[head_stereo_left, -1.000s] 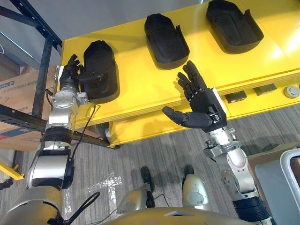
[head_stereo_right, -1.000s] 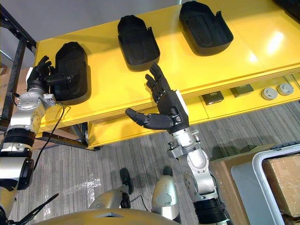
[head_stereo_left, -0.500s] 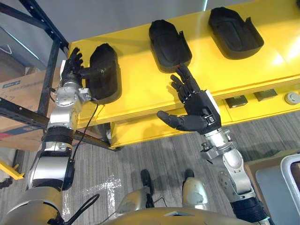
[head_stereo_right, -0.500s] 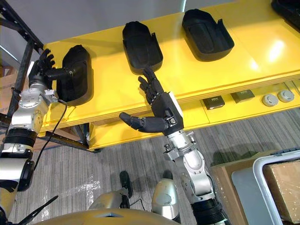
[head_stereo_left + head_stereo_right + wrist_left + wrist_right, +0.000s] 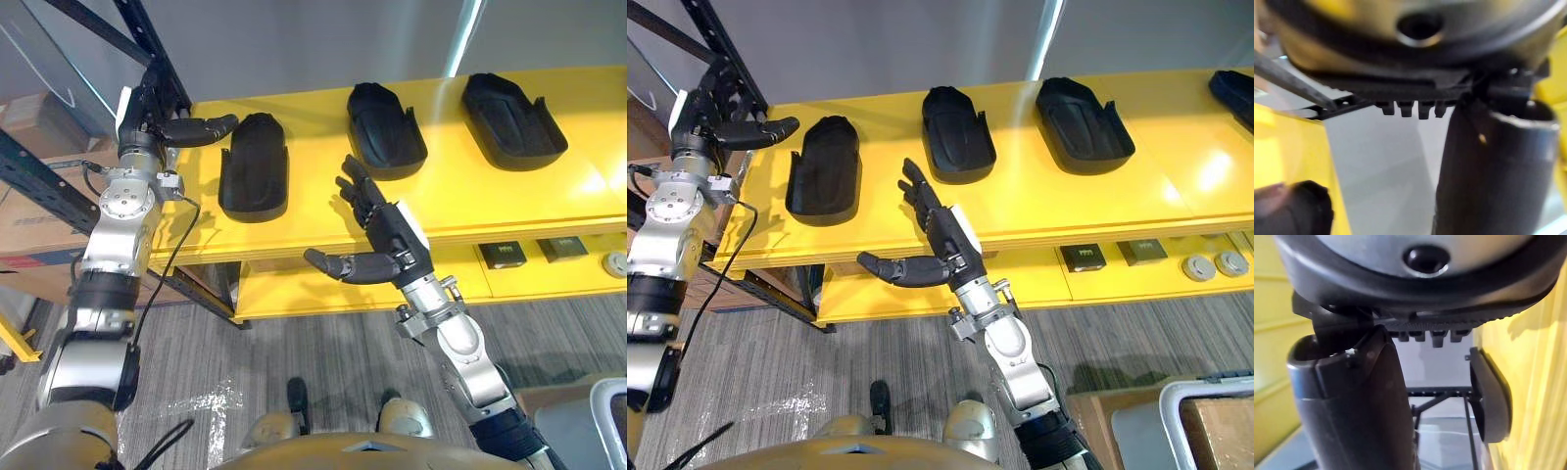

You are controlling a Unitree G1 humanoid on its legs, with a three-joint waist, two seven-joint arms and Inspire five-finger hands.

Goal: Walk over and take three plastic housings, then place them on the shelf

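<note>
Tech 1: Left hand has come off the left housing. Its thumb lay across that shell before; now it points at the shell's far end, just short of it, beside the dark rack post. The camera has shifted too.

Tech 2: Finger state?

Tech 1: Both hands have straight, relaxed fingers and hold nothing. The right hand hovers spread over the front edge of the yellow bench.

Tech 2: Progress?

Tech 1: The left housing, middle housing and right housing lie in a row toward the far edge. If this bench is the shelf, placement looks complete. If it is the supply, none is taken yet.
</note>
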